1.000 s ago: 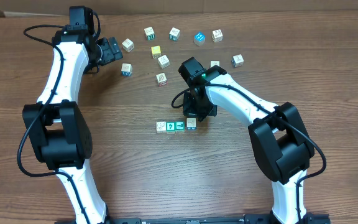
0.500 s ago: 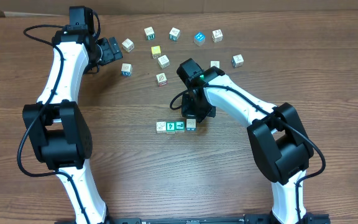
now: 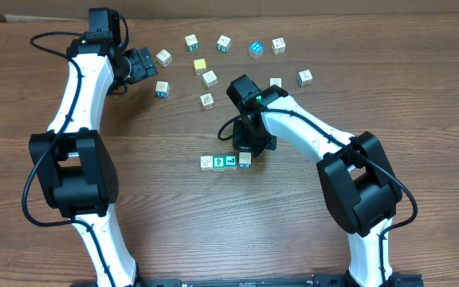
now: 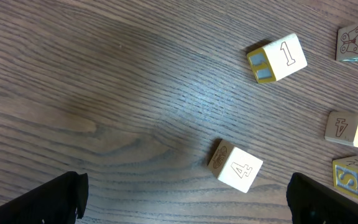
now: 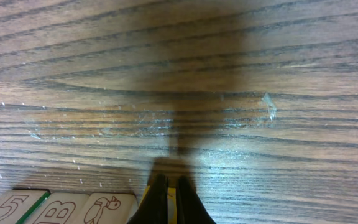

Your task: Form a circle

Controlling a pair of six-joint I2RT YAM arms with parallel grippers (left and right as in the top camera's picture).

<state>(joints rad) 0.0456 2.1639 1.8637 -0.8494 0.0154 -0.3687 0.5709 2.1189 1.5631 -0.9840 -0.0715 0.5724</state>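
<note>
Right gripper point(image 5: 173, 190) pinched together, four-block row point(image 5: 61, 208) just beside it. Left gripper point(image 4: 188, 196) spread wide, "4" block point(image 4: 236, 167) just ahead.

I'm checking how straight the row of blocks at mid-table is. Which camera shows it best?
Overhead: the row of blocks shows full length, the right gripper at one end. The right wrist view catches only three tops, cut off at its bottom edge. The left wrist view shows only other blocks.
</note>
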